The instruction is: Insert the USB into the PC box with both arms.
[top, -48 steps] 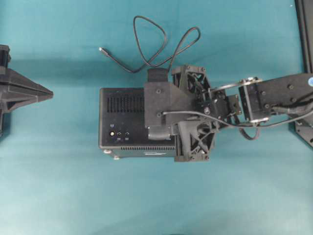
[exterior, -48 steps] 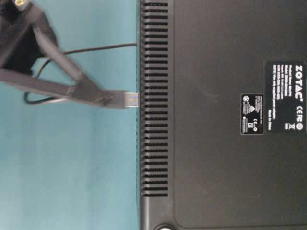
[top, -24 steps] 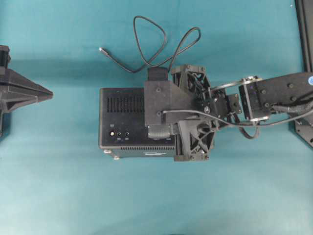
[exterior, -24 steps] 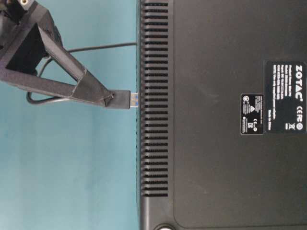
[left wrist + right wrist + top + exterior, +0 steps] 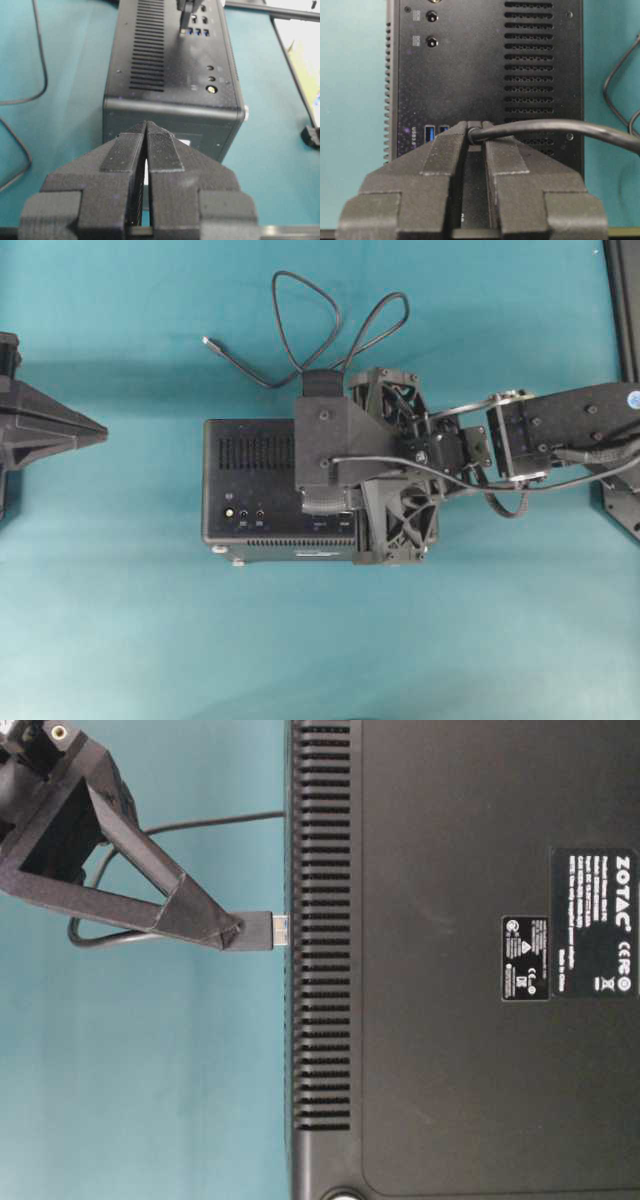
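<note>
The black PC box point(image 5: 250, 480) lies mid-table with its port face up. It also shows in the table-level view point(image 5: 450, 970), the left wrist view point(image 5: 170, 75) and the right wrist view point(image 5: 470, 65). My right gripper point(image 5: 475, 131) is shut on the black USB plug point(image 5: 262, 930) and points down at the port face beside the blue ports point(image 5: 430, 134). The plug's metal tip meets the box edge, with only a short stretch of metal showing. My left gripper point(image 5: 100, 430) is shut and empty, well left of the box, its fingertips point(image 5: 137, 145) pressed together.
The dark grey cable point(image 5: 300, 310) loops on the teal table behind the box, and its thin silvery-tipped end point(image 5: 207, 341) lies at the back left. The right arm point(image 5: 560, 435) reaches in from the right edge. A black frame point(image 5: 625, 300) stands at the far right.
My right gripper has carried the USB plug closer to the box. Less of the plug's metal tip shows than before. The left gripper has not moved.
</note>
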